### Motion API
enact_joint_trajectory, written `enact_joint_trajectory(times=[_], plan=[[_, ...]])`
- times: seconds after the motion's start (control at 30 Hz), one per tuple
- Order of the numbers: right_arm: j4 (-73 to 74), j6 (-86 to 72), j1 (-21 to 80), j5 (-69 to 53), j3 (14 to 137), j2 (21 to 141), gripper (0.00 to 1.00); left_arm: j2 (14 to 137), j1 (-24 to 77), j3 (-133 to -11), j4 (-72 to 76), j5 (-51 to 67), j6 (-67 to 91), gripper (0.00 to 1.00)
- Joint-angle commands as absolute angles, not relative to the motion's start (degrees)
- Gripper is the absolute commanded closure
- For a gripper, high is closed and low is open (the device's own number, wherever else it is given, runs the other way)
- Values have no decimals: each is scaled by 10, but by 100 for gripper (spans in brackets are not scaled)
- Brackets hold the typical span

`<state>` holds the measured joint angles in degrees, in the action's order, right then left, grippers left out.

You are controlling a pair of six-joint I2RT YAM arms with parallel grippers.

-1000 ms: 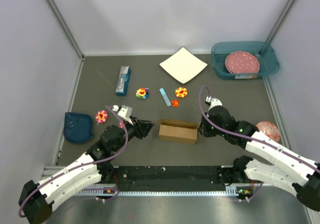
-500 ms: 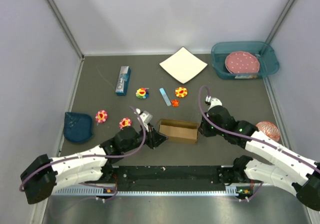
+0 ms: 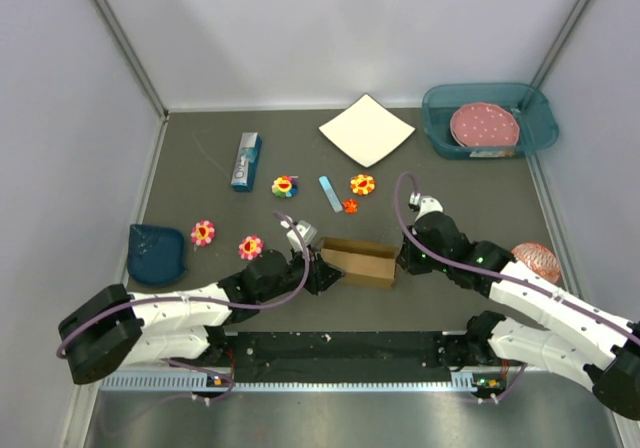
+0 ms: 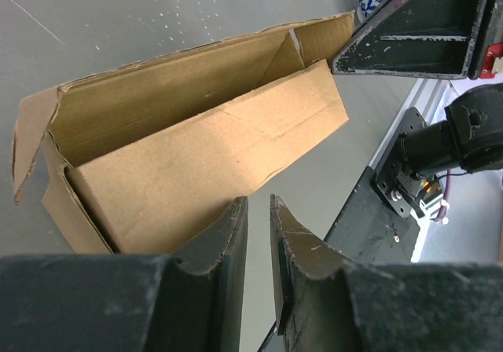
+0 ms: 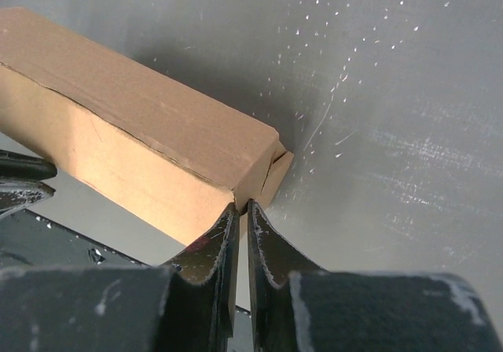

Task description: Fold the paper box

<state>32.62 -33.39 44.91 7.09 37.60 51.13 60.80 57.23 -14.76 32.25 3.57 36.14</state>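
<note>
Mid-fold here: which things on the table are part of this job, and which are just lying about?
Job: paper box.
Lying about: white sheet, blue carton, teal bin, blue pouch, flower toys, blue strip.

I count 1 paper box [image 3: 355, 261], 4 big flower toys [image 3: 203, 232], 1 blue carton [image 3: 245, 161], 1 white sheet [image 3: 366, 129], 1 blue strip [image 3: 331, 193], and 1 teal bin [image 3: 437, 133] at 1 o'clock.
</note>
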Motion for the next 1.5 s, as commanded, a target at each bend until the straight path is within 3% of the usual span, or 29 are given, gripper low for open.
enact_joint_trajectory(times=[0.0,0.5,0.87,1.1,1.3,1.47], plan=[[323,-328,459,79,393,512,93,633,576,-172,374,5,371,77],[339,-337,460,62,419,504,100,642,598,-176,336,-82,372,77],[340,-333,460,75,406,512,100,562,600,-165,403,-52,371,67],[339,-332,460,80,402,519,100,616,600,-201,411,-10,352,67],[340,-332,460,79,403,519,93,690,601,-218,416,17,363,68],[343,-331,460,77,411,513,78,695,601,-211,425,11,365,68]])
